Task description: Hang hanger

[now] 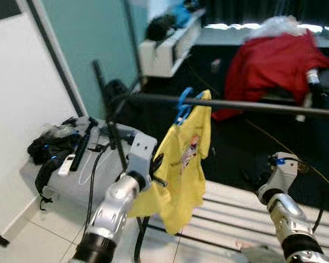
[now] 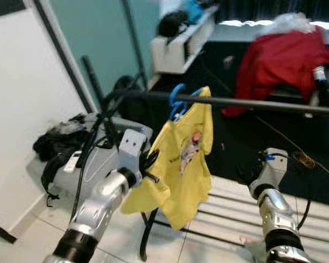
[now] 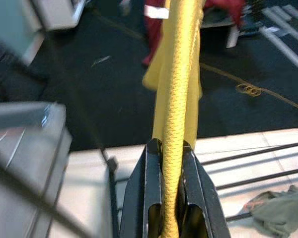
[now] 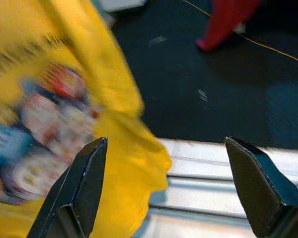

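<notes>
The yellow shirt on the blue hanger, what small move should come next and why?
Probably open the left gripper and back off: the blue hanger already hooks over the dark rail, while the fingers pinch the yellow shirt. The right gripper is open.

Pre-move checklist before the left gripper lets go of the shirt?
1. Blue hanger hooked over the rail: ok.
2. Yellow shirt hanging on the hanger: ok.
3. Left gripper shut on the shirt's edge: not ok, release still pending.
4. Right gripper open, holding nothing, beside the shirt: ok.
5. Hook fully seated on the rail: cannot tell, blurred.
6. Shirt hem off the floor: ok.
</notes>
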`<state>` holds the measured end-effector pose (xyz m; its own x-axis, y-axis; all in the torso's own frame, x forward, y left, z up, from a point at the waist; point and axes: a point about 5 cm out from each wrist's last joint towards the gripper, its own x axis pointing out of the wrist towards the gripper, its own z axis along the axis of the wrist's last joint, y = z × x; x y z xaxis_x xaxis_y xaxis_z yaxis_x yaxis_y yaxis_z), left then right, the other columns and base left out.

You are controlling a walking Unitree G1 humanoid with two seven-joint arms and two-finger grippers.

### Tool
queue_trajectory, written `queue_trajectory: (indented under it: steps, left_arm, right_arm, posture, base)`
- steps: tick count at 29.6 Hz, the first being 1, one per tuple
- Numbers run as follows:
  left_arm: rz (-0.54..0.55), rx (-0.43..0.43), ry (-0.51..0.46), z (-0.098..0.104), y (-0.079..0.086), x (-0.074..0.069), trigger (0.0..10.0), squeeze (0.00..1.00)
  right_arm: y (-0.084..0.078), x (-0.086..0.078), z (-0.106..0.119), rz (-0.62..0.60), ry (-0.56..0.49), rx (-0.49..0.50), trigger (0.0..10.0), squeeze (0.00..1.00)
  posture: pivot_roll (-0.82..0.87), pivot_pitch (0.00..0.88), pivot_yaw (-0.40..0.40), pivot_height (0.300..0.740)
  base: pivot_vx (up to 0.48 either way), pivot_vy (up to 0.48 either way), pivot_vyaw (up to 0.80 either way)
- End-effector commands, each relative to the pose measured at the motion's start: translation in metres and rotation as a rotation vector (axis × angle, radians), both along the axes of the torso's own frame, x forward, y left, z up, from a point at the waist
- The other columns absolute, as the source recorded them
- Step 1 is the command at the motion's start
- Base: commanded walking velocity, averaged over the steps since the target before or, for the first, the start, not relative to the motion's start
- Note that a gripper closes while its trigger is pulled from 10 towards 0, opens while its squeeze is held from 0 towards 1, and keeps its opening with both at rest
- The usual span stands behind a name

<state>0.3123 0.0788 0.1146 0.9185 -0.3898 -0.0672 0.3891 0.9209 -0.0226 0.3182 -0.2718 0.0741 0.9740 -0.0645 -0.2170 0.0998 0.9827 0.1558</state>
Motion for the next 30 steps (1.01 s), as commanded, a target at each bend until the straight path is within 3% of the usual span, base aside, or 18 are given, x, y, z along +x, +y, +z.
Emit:
queue_trajectory:
  steps: [1, 3, 8, 18, 19, 20, 24, 26, 30]
  left_arm:
    - [0.057, -0.048, 0.044, -0.005, 0.005, -0.003, 10.0, 0.0]
    - [0.057, -0.048, 0.044, -0.005, 0.005, -0.003, 10.0, 0.0]
    - [0.002, -0.018, 0.174, -0.026, -0.007, -0.015, 10.0, 0.0]
    - [-0.072, -0.017, 0.227, -0.036, -0.016, -0.024, 10.0, 0.0]
    - [-0.109, -0.035, 0.218, -0.035, -0.02, -0.028, 10.0, 0.84]
    - [-0.149, -0.048, 0.198, -0.032, -0.022, -0.031, 10.0, 1.0]
    - [-0.169, -0.061, 0.175, -0.03, -0.022, -0.034, 10.0, 1.0]
    - [-0.15, -0.078, 0.117, -0.024, -0.01, -0.036, 10.0, 1.0]
    - [-0.137, -0.083, 0.099, -0.022, -0.005, -0.036, 10.0, 1.0]
  right_arm:
    - [0.003, -0.004, -0.009, 0.011, 0.03, 0.005, 10.0, 0.0]
    - [0.003, -0.004, -0.009, 0.011, 0.03, 0.005, 10.0, 0.0]
    - [0.004, -0.004, -0.01, 0.018, 0.039, 0.002, 10.0, 0.0]
    - [0.005, -0.004, -0.011, 0.021, 0.043, 0.001, 10.0, 0.0]
    - [0.005, -0.004, -0.011, 0.022, 0.044, 0.001, 10.0, 0.0]
    - [0.006, -0.004, -0.011, 0.024, 0.047, 0.001, 10.0, 0.0]
    - [0.007, -0.003, -0.012, 0.026, 0.048, 0.002, 10.0, 0.0]
    - [0.009, -0.002, -0.012, 0.025, 0.046, 0.009, 10.0, 0.0]
    - [0.009, -0.002, -0.012, 0.023, 0.044, 0.013, 10.0, 0.0]
  posture:
    - [-0.14, 0.0, 0.058, 0.74]
    - [-0.14, 0.0, 0.058, 0.74]
    - [-0.14, 0.0, 0.057, 0.74]
    - [-0.14, 0.0, 0.057, 0.74]
    - [-0.14, 0.0, 0.056, 0.74]
    - [-0.13, 0.0, 0.055, 0.74]
    - [-0.13, 0.0, 0.056, 0.74]
    - [-0.12, 0.0, 0.064, 0.74]
    - [-0.11, 0.0, 0.064, 0.74]
  base:
    - [0.0, 0.0, 0.0]
    - [0.0, 0.0, 0.0]
    - [0.0, 0.0, 0.0]
    - [0.0, 0.0, 0.0]
    - [0.0, 0.0, 0.0]
    - [0.0, 0.0, 0.0]
    - [0.0, 0.0, 0.0]
    - [0.0, 0.0, 0.0]
    - [0.0, 0.0, 0.0]
